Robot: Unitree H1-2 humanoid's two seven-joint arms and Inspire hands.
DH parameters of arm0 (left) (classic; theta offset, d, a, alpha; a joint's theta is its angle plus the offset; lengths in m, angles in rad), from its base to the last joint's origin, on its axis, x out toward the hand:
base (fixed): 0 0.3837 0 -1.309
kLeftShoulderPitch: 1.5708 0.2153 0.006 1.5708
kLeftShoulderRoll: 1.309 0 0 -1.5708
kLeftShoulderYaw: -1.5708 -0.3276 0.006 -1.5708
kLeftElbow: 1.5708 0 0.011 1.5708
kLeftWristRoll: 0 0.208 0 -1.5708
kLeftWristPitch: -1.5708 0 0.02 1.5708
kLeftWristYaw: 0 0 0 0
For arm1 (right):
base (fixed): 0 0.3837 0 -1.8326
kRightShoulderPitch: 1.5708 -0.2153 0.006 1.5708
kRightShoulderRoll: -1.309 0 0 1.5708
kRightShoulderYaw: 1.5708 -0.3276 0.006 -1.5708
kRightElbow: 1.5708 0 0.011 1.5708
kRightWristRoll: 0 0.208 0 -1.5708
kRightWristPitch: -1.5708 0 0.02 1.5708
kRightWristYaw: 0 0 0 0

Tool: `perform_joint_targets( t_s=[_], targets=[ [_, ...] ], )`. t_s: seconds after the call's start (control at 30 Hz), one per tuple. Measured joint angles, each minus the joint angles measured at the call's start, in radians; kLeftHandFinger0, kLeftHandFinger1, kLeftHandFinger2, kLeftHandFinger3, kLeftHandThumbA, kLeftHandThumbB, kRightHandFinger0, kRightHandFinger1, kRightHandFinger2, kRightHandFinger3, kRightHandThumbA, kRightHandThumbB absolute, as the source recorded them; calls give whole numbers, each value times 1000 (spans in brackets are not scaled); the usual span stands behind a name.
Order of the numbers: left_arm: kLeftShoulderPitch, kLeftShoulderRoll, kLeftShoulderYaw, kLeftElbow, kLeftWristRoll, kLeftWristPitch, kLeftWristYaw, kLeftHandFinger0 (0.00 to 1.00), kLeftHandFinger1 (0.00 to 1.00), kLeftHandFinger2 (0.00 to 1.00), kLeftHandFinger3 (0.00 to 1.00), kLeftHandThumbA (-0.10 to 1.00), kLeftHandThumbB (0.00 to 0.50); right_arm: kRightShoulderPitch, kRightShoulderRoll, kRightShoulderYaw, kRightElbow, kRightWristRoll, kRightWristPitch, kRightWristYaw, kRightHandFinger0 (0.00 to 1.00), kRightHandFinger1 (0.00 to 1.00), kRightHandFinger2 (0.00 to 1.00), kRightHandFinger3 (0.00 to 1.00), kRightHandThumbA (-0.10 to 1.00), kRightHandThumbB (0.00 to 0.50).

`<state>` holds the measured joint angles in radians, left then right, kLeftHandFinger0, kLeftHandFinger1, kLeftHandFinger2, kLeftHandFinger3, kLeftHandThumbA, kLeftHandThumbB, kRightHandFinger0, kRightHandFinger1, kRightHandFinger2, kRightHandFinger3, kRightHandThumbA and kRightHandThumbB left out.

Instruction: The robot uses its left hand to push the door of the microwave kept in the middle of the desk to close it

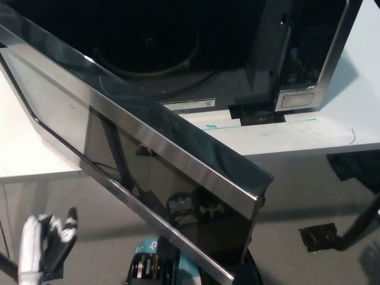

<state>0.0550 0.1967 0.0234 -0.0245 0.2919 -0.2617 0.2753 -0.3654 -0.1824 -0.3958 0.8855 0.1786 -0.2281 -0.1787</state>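
desk (356, 113): white | on it: microwave (249, 53), door open

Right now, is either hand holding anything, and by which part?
Nothing is held. The left hand hangs blurred at the lower left, clear of the microwave door, which stands open. The right hand is out of view.

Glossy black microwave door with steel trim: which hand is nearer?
Left. The white left hand sits below the glossy black microwave door, at the picture's lower left, not touching. The right hand isn't in view.

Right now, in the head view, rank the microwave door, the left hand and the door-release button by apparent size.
1. microwave door, largest, though nearest the camera.
2. left hand, blurred at the lower left.
3. door-release button, smallest.
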Motion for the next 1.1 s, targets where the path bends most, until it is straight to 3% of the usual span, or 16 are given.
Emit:
perform_joint_targets(
  t_s=[0.1,0.17,0.23,0.37,0.43,0.6,0.73,0.83,0.9,0.97,1.03,1.1],
  targets=[
    [-47,37,-54,-64,63,-28,10,0,0,178,175,1000,45,2,0,1,0,0,0,0,690,784,846,967,288,146],
    [-83,54,-80,-95,104,-44,19,0,0,241,238,1000,21,3,0,4,0,-1,0,0,702,791,851,971,297,134],
    [-132,69,-104,-127,149,-58,20,0,0,231,227,1000,33,5,0,8,0,-2,0,-1,777,843,908,1000,283,132],
    [-234,73,-139,-183,231,-82,20,0,0,155,206,1000,48,7,0,15,-1,-2,0,0,769,824,891,1000,273,123],
    [-266,73,-153,-204,264,-91,20,0,0,2,80,997,33,8,-1,19,-1,-2,0,0,735,793,872,1000,268,132],
    [-338,87,-235,-257,368,-125,22,0,0,0,2,1000,42,15,-7,25,-1,-2,0,-1,698,748,835,973,246,126],
    [-384,95,-284,-271,430,-157,19,0,0,0,0,962,57,20,-16,41,-1,-8,-6,-4,681,729,817,963,262,141],
    [-414,99,-290,-255,455,-171,18,0,0,0,0,939,61,25,-19,44,-1,-8,-12,-4,682,723,812,962,258,117],
    [-441,106,-294,-220,464,-177,18,0,0,0,0,946,52,28,-19,50,0,-11,-15,-6,688,730,825,992,251,108],
    [-466,118,-296,-183,471,-179,17,0,0,0,0,916,43,29,-19,56,1,-13,-19,-6,669,712,807,961,252,122],
    [-502,131,-300,-133,479,-182,17,0,0,0,0,890,33,30,-20,57,3,-14,-26,-6,675,724,816,1000,259,143],
    [-536,142,-302,-72,488,-186,17,0,0,58,32,886,3,31,-20,57,4,-13,-29,-6,690,733,815,1000,248,143]
  ],
)
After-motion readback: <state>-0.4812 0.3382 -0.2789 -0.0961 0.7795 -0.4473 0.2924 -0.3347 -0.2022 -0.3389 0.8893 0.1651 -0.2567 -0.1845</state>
